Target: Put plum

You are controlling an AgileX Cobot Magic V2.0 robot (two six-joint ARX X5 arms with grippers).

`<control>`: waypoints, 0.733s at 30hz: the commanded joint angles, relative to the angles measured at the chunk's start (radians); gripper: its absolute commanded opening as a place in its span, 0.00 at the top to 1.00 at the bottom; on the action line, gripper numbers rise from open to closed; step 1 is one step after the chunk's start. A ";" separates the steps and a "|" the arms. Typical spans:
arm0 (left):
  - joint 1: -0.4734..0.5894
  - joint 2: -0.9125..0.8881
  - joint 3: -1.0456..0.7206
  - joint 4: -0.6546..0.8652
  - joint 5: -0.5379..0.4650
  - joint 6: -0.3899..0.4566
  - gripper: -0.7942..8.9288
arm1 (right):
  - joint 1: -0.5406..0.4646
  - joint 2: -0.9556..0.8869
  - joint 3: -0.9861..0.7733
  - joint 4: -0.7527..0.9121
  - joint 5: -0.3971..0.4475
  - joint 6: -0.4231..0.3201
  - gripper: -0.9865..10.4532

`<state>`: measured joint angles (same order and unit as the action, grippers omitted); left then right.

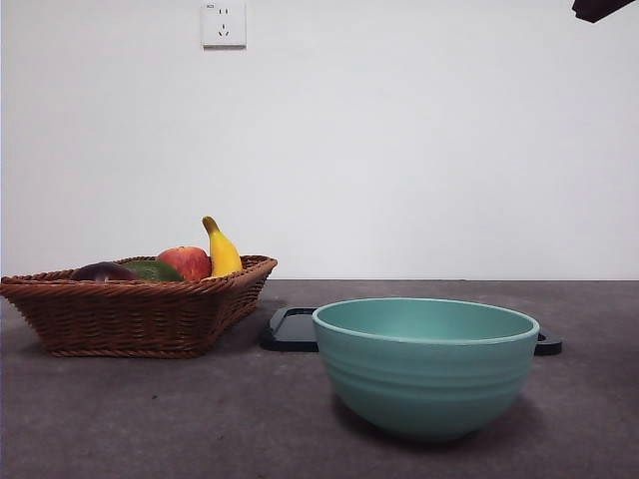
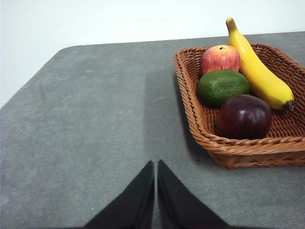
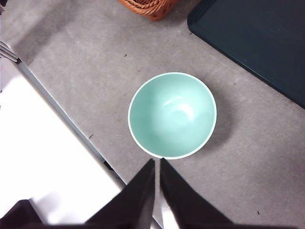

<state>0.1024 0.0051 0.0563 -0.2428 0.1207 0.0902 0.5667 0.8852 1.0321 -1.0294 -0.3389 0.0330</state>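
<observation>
Maroon plum [image 2: 243,116] lies untouched in the wicker basket [image 2: 248,148], green fruit [image 2: 222,86] at its 11 o'clock. Left gripper [image 2: 156,168] and right gripper [image 3: 157,164] both hover with jaws closed, empty. Teal bowl [image 3: 172,114] holds nothing. Judgement: 0 steps done; grasp and placement remain.

I see the plum [image 2: 243,116] lying in the wicker basket [image 2: 248,148], at its near corner by the woven rim. It's round, smooth and glossy, dark purple-maroon, whole and unmarked. From the front view only its dark top [image 1: 103,271] shows above the basket's edge, at the left end of the fruit.
</observation>
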 commanded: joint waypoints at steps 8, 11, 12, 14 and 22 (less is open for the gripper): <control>0.002 -0.002 -0.019 -0.011 -0.001 -0.005 0.91 | 0.000 -0.015 0.013 0.015 0.034 -0.024 0.91; 0.002 -0.002 -0.019 -0.011 -0.001 -0.005 0.91 | -0.041 -0.041 0.013 0.017 0.064 -0.037 0.91; 0.002 -0.002 -0.019 -0.011 -0.001 -0.005 0.91 | -0.072 -0.052 0.013 0.018 0.063 -0.042 0.91; 0.002 -0.002 -0.019 -0.011 -0.001 -0.005 0.91 | -0.137 -0.075 0.013 0.019 0.048 -0.041 0.91; 0.002 -0.002 -0.019 -0.011 -0.001 -0.005 0.91 | -0.443 -0.293 -0.097 0.261 0.025 -0.157 0.91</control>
<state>0.1024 0.0051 0.0563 -0.2428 0.1207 0.0902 0.1200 0.5785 0.9329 -0.7792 -0.3107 -0.0788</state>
